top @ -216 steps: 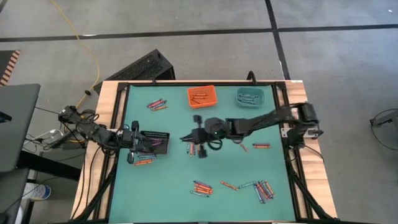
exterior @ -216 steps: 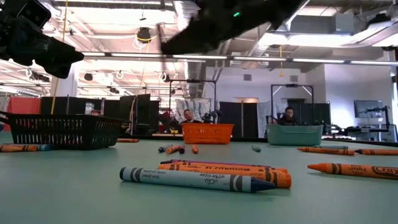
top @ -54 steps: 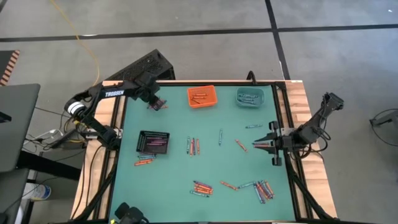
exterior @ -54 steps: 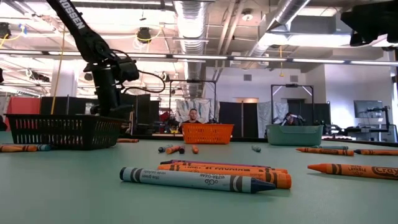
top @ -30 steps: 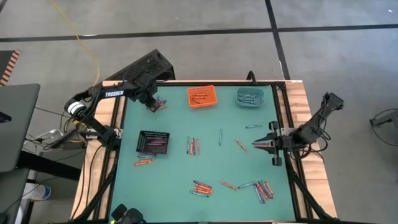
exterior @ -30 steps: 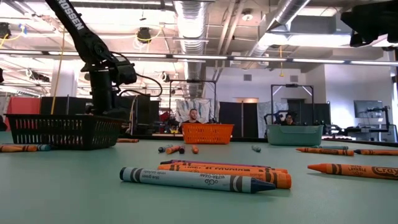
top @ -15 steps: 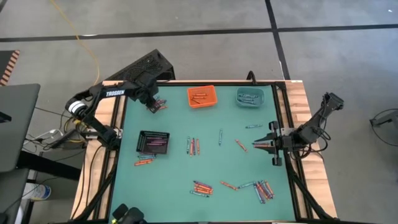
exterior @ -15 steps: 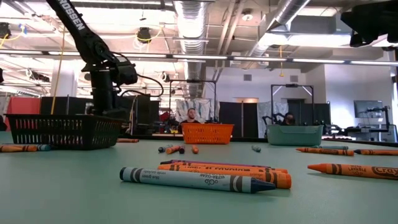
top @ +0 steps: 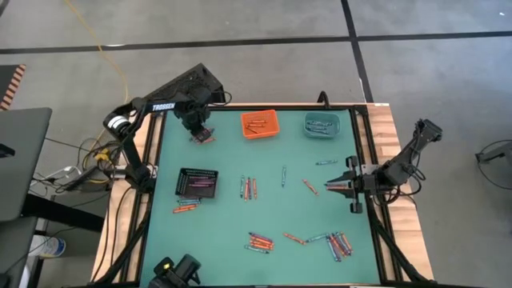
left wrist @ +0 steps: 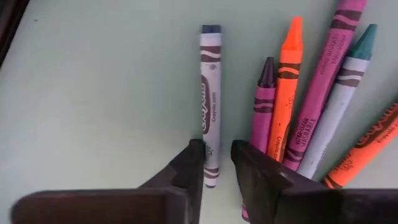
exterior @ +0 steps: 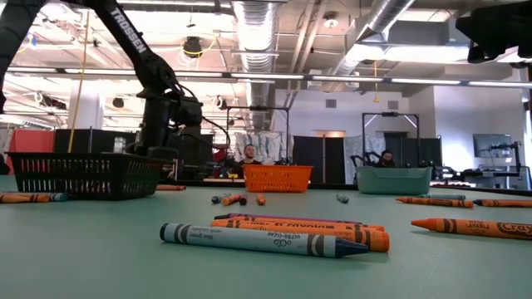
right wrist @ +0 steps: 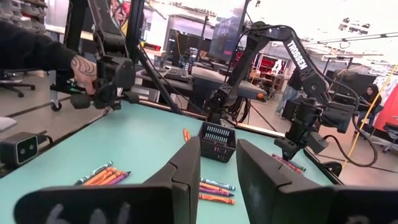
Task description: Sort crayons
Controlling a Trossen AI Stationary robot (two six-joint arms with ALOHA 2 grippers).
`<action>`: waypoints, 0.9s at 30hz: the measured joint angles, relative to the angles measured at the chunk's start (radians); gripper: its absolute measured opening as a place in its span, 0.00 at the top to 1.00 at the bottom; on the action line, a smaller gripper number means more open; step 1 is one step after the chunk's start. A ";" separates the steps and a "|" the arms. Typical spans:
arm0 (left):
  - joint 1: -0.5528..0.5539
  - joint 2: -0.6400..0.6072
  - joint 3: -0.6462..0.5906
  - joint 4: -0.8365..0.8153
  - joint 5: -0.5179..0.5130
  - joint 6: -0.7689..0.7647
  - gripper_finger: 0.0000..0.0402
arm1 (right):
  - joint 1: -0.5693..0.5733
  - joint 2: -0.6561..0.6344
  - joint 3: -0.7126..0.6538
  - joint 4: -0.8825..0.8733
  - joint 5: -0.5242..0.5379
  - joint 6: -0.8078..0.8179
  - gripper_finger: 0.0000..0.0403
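My left gripper (left wrist: 217, 155) points down over a cluster of crayons (top: 202, 134) at the table's far left. It is open, its two fingers either side of one end of a blue-violet crayon with a pale wrapper (left wrist: 210, 93). This crayon lies flat on the table. Beside it lie purple (left wrist: 263, 106), orange (left wrist: 287, 87), magenta (left wrist: 323, 93) and teal (left wrist: 341, 106) crayons. My right gripper (top: 332, 186) waits level at the table's right edge, open and with nothing between its fingers. My left gripper comes from above with one finger on each long side of the blue-violet crayon, at its end (left wrist: 211, 177), lying across it. A sliver of table shows between the crayon and one finger (left wrist: 249, 168). I cannot tell whether the other finger touches.
The orange bin (top: 259, 123) and teal bin (top: 321, 124) stand at the far edge, and the black basket (top: 197, 182) at the left. More crayons lie mid-table (top: 249, 188), near the front (top: 260, 242) and front right (top: 338, 244). A person's hand (right wrist: 84, 71) shows beyond the table.
My left gripper has gone toward the table's far edge and down onto the crayon cluster, its arm stretching out over the far left corner. The crayons have not moved.
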 joint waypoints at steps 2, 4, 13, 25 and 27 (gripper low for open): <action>-0.001 0.000 0.000 0.001 0.001 0.002 0.89 | 0.000 0.000 0.000 -0.010 0.000 0.005 0.74; -0.001 -0.004 -0.002 0.001 0.002 0.001 0.96 | 0.000 0.000 0.000 -0.009 0.000 0.006 0.74; -0.009 -0.072 -0.014 0.024 -0.003 -0.020 0.98 | 0.000 0.000 0.000 -0.008 0.000 0.032 0.74; -0.103 -0.215 -0.009 0.162 0.200 -0.088 0.98 | 0.000 0.000 0.000 -0.008 0.000 0.034 0.74; -0.141 -0.217 -0.009 0.235 0.280 -0.112 0.98 | 0.000 0.000 0.000 -0.008 0.000 0.034 0.74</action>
